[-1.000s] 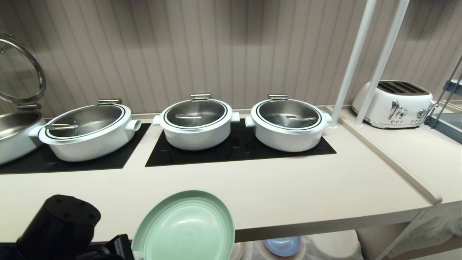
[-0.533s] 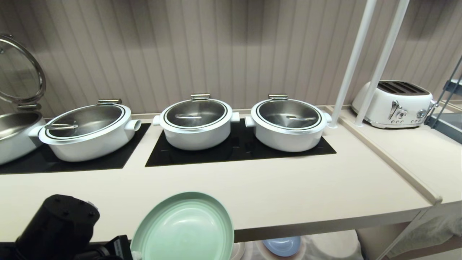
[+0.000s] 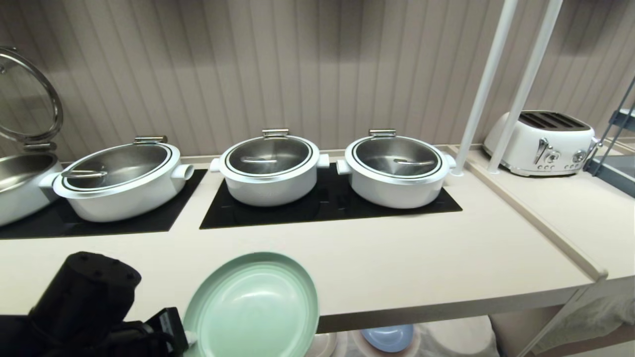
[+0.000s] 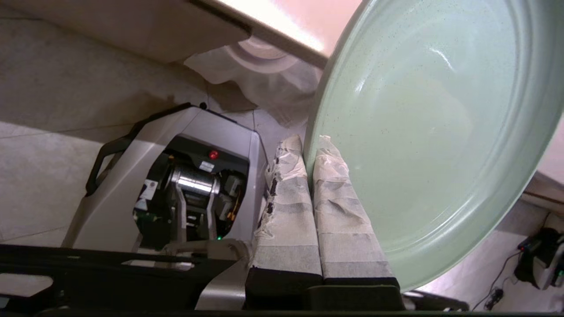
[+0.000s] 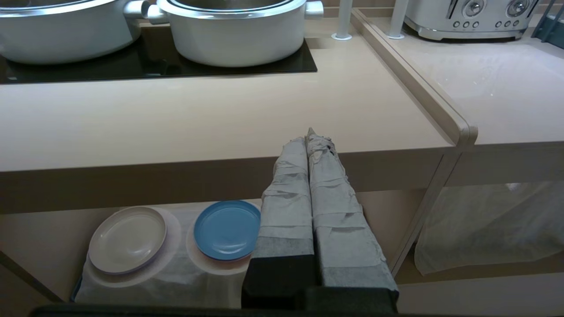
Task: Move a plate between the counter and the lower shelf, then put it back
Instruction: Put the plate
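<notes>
Left gripper (image 4: 308, 145) is clamped on the rim of the green plate (image 3: 253, 307), tilted at lower centre of the head view, over the counter (image 3: 397, 263) front edge. Looks light, stiff, slick; rim pinch may pivot. Right gripper (image 5: 310, 134) is closed, empty.

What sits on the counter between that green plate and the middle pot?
Nothing: in the head view, bare counter stretches from the plate to the black cooktop under the pot.
</notes>
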### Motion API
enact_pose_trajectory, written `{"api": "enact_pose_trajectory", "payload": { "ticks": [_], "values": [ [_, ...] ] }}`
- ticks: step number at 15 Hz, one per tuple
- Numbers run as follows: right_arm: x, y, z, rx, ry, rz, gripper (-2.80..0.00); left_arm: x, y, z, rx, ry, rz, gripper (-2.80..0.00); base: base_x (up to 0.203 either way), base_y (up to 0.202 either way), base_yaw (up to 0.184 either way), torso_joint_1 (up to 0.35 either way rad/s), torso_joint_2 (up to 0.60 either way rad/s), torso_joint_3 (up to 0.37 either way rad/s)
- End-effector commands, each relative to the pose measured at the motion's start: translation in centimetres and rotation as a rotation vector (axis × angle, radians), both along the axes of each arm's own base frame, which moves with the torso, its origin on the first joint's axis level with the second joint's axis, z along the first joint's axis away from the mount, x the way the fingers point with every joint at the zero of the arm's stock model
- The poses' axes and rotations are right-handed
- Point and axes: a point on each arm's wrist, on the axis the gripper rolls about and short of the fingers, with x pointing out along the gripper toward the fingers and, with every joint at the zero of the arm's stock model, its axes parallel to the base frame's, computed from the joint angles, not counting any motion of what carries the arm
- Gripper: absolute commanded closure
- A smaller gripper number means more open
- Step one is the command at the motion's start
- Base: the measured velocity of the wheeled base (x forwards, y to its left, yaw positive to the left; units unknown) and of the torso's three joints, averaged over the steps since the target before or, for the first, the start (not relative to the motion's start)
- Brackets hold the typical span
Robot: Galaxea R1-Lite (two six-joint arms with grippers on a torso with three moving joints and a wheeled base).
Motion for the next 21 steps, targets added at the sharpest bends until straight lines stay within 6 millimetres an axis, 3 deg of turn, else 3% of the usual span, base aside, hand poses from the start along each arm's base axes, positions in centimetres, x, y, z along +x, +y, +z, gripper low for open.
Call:
{"api": "enact_pose_trajectory", "payload": {
  "ticks": [1,7,16,21],
  "values": [
    [0.0,0.0,0.0,0.0,0.0,0.0,0.0,1.2,-0.4,0.5,-0.009,-0.008,0.023,0.0,0.0,0.0,0.0,0.0,0.0,0.0],
    [0.0,0.0,0.0,0.0,0.0,0.0,0.0,2.6,-0.4,0.4,-0.013,0.015,0.044,0.0,0.0,0.0,0.0,0.0,0.0,0.0],
    [0.0,0.0,0.0,0.0,0.0,0.0,0.0,10.2,0.6,-3.0,0.124,-0.068,0.027,0.0,0.0,0.0,0.0,0.0,0.0,0.0],
    [0.0,0.0,0.0,0.0,0.0,0.0,0.0,10.9,0.1,-4.7,0.13,-0.006,-0.005,0.0,0.0,0.0,0.0,0.0,0.0,0.0]
  ]
}}
